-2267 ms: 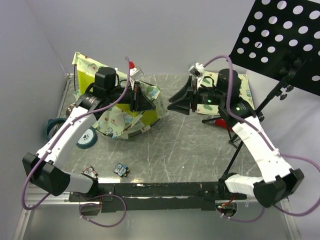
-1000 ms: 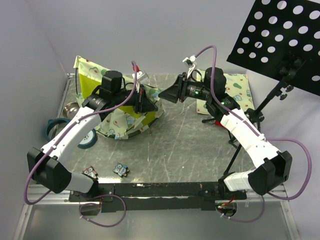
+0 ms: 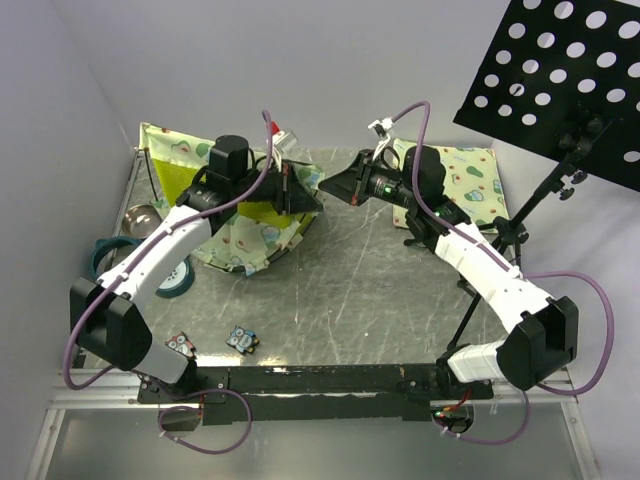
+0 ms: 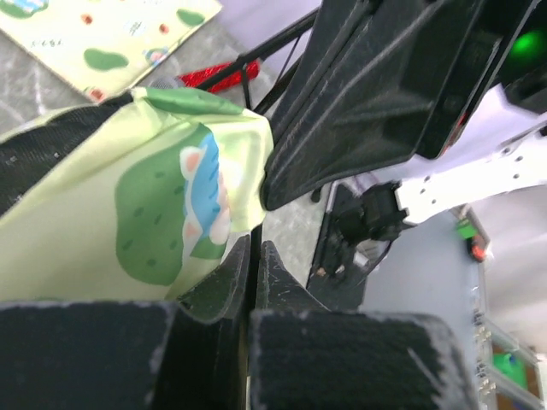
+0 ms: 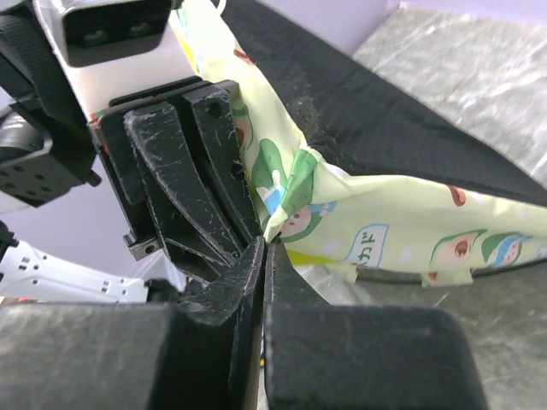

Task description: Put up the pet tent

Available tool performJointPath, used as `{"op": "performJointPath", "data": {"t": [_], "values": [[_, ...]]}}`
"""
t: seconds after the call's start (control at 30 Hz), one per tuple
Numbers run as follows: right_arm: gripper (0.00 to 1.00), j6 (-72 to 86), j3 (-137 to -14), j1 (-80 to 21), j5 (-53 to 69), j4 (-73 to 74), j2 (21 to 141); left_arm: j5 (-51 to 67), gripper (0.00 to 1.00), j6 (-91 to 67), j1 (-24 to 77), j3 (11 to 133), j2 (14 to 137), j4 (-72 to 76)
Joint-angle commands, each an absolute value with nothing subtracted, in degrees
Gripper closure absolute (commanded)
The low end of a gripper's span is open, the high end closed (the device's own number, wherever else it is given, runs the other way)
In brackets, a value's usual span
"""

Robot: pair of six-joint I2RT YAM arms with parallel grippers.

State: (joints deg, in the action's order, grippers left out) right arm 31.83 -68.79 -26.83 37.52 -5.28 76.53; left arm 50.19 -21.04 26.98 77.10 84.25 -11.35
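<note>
Pet tent [image 3: 245, 235]: collapsed, far-left on table [image 3: 380, 300].
Left gripper [image 3: 303, 192]: clamped on tent fabric.
Right gripper [image 3: 338, 186]: newly arrived, just pinched shut on adjoining edge.
Meaning: two-handed hold; spreading can likely begin.

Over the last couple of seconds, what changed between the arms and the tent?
The right gripper swung left to the pet tent and closed on its edge beside the left gripper, which stayed clamped on the fabric. The mat did not move.
</note>
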Motion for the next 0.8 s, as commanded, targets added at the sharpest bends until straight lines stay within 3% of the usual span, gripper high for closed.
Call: {"op": "performJointPath", "data": {"t": [0.0, 0.37, 0.5, 0.6, 0.77], "values": [[1.00, 30.5, -66.2, -30.2, 43.2, -6.9, 76.5, 52.3, 0.99, -32.6, 27.6, 80.8, 85.5, 3.6], [1.00, 27.6, -61.2, -30.5, 43.5, -5.7, 75.0, 52.5, 0.99, -31.6, 27.6, 83.1, 87.4, 7.6], [1.00, 28.0, -62.0, -29.8, 43.0, -5.8, 74.9, 52.9, 0.99, -25.4, 27.7, 85.8, 88.3, -1.4], [1.00, 30.1, -62.8, -26.5, 43.2, -6.6, 74.9, 52.7, 0.85, -17.1, 27.2, 88.0, 88.2, -15.5], [1.00, 30.8, -64.1, -23.3, 44.4, -7.2, 74.2, 49.5, 0.79, -8.4, 27.2, 81.3, 83.8, -25.0]]}}
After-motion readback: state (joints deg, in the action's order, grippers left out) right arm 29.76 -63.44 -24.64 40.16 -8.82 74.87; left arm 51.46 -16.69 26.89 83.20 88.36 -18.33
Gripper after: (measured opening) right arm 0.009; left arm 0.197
